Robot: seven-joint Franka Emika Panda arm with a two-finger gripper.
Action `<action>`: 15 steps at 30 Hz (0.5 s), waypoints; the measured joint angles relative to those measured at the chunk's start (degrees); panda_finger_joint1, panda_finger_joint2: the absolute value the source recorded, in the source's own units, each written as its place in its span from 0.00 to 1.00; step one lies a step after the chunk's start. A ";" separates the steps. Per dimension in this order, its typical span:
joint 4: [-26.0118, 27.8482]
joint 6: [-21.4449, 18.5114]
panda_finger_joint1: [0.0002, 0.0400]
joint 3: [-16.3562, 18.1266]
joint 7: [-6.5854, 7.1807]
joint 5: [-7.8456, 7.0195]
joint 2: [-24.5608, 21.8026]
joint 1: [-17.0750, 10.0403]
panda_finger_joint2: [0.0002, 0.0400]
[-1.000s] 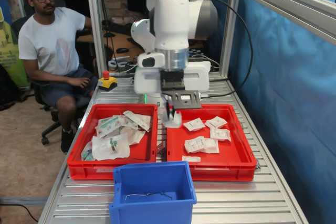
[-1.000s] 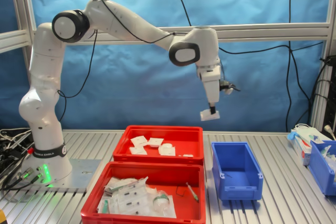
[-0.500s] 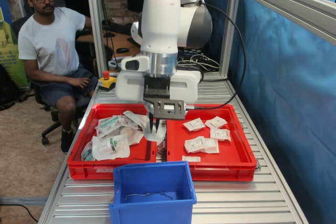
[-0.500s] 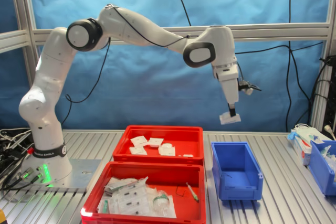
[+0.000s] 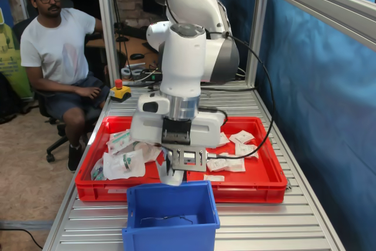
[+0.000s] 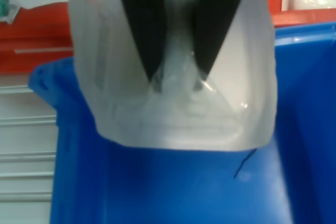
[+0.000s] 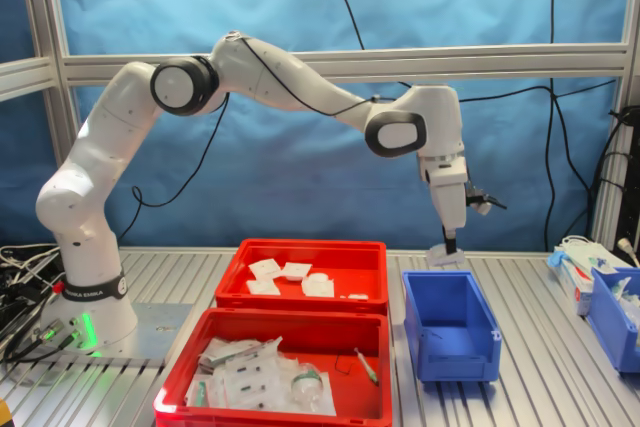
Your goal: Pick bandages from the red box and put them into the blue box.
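My gripper [image 6: 176, 85] is shut on one of the bandages [image 6: 178, 119], a white sachet hanging from the black fingers [image 6: 144, 35]. It hangs just above the far rim of the blue box [image 6: 184, 192]. In both exterior views the gripper [image 5: 171, 170] [image 7: 448, 245] holds the sachet [image 5: 170, 178] [image 7: 444, 258] over the blue box [image 5: 170, 213] [image 7: 450, 327]. The red box [image 5: 267, 174] [image 7: 370, 259] holds several more small white sachets [image 5: 226, 161] [image 7: 283, 273]. A thin dark wire lies inside the blue box.
A twin red tray [image 5: 88, 189] [image 7: 180, 392] of larger green-printed packs sits beside the red box. A seated man [image 5: 59, 45] and a red stop button [image 5: 119, 89] are at the first exterior view's left. Another blue bin [image 7: 615, 317] stands at the second exterior view's right.
The arm carried the sachet from above the red box across to the blue box and lowered it close to the rim. The gripper stayed shut on it.
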 joint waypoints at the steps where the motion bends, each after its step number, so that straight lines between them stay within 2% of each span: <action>1: 0.11 -0.01 0.09 -0.01 0.00 0.00 0.20 0.00 0.09; 12: 1.51 -0.05 0.09 -0.15 -1.09 0.00 0.89 0.01 0.09; 14: 1.80 -0.05 0.11 -0.27 -1.28 0.00 0.89 0.01 0.11; 15: 1.89 -0.05 0.23 -0.31 -1.33 0.00 0.89 0.01 0.23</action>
